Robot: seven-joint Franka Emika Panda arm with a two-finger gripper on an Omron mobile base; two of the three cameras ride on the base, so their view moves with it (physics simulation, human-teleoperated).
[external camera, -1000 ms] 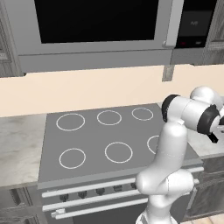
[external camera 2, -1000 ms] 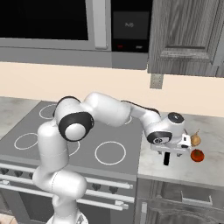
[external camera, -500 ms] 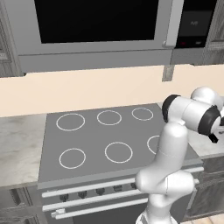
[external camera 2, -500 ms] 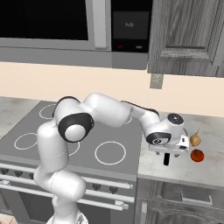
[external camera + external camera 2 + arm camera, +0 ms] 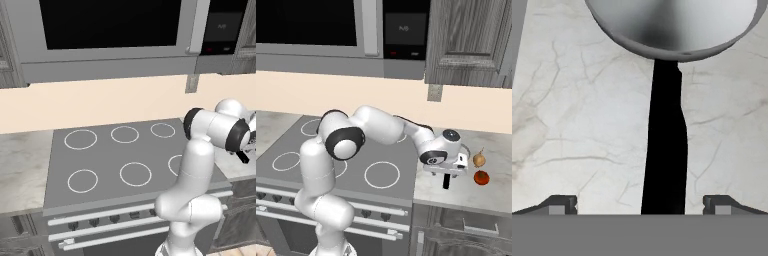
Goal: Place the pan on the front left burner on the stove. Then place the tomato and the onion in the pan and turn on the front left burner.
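Below the hand (image 5: 640, 205) — jaws apart — on marble counter (image 5: 572, 125): pan (image 5: 672, 25), rigid, likely slippery steel; grasp black handle (image 5: 664, 150) — probably bowl-heavy.

The arm reaches out to the right side and bends down; the gripper (image 5: 639, 205) points downward with both fingers spread wide.

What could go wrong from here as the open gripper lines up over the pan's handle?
The gripper straddles the black handle far from the pan, so the bowl's weight could tip or twist it when lifted. The onion and tomato sit close beside the gripper on the counter; a swinging pan might knock them away.
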